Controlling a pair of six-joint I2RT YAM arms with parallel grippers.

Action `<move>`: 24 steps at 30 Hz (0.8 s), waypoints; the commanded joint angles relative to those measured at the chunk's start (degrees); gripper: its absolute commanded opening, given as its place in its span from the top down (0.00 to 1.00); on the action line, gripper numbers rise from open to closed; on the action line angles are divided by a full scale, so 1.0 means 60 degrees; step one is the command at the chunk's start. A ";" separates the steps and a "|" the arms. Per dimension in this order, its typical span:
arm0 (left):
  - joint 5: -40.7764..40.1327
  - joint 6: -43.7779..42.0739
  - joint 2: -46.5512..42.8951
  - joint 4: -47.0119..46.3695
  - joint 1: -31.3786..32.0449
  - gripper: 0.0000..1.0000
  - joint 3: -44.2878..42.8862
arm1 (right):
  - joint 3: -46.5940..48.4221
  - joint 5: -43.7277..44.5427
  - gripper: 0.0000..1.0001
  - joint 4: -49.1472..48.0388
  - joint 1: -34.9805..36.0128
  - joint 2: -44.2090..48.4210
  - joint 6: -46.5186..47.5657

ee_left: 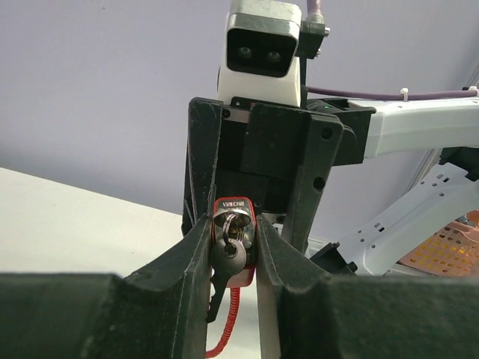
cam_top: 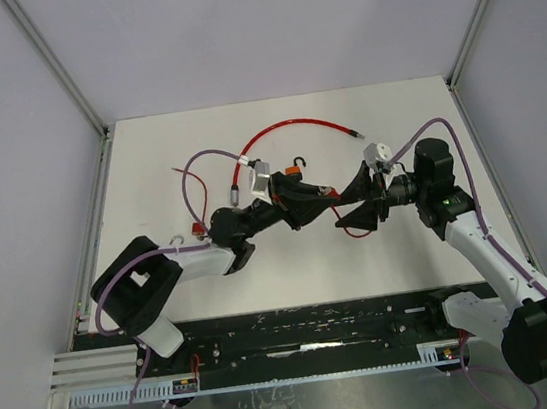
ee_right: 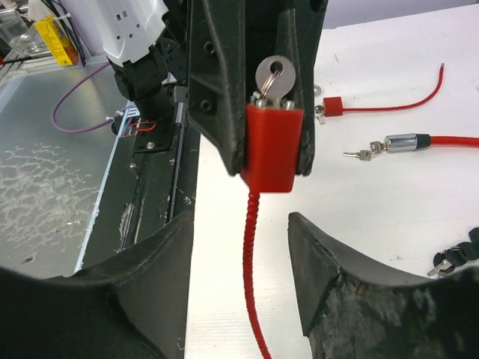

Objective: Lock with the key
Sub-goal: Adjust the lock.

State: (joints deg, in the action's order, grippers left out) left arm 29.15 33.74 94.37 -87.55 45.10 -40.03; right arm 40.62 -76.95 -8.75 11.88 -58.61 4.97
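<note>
While the left jaws clench the lock (ee_left: 233,203), key (ee_left: 227,256) in its cylinder, the right jaws stand open nearby, holding nothing.

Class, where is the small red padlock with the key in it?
Right wrist view, upper centre: the small red padlock is clamped in the fingers of the left gripper, held above the white table, facing the open right gripper.

The 2 arms meet tip to tip: left end effector (ee_left: 233,223) clamped, right end effector (ee_right: 241,218) spread.
</note>
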 commanded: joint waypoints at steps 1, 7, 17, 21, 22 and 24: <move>-0.0263 -0.0116 -0.0489 -0.0782 -0.0229 1.00 0.0202 | 0.0527 0.0070 0.38 0.0675 -0.0106 0.0270 0.0746; -0.0518 -0.0130 -0.0973 -0.0775 -0.0631 1.00 0.0554 | 0.0673 0.0209 0.36 0.1152 -0.0467 0.0456 0.1144; -0.1011 -0.1038 -0.1378 -0.0760 -0.0960 1.00 0.0905 | 0.0164 0.0689 0.34 -0.0275 -0.0791 0.0463 -0.0225; -0.1139 -0.2446 -0.1481 -0.0739 -0.0991 1.00 0.0973 | -0.0333 0.1529 0.29 -0.1825 -0.1163 0.0409 -0.2178; -0.1181 -0.2739 -0.1476 -0.0721 -0.0994 1.00 0.0963 | -0.0544 0.1695 0.27 -0.2460 -0.1288 0.0381 -0.2874; -0.1295 -0.3028 -0.1455 -0.0729 -0.1013 1.00 0.0910 | -0.0885 0.2250 0.25 -0.3574 -0.1539 0.0318 -0.4257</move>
State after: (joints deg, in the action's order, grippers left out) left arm 24.01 23.75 87.20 -87.57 39.62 -34.37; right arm 38.46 -70.24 -15.03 5.21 -56.62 -3.70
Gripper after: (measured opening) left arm 0.219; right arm 0.727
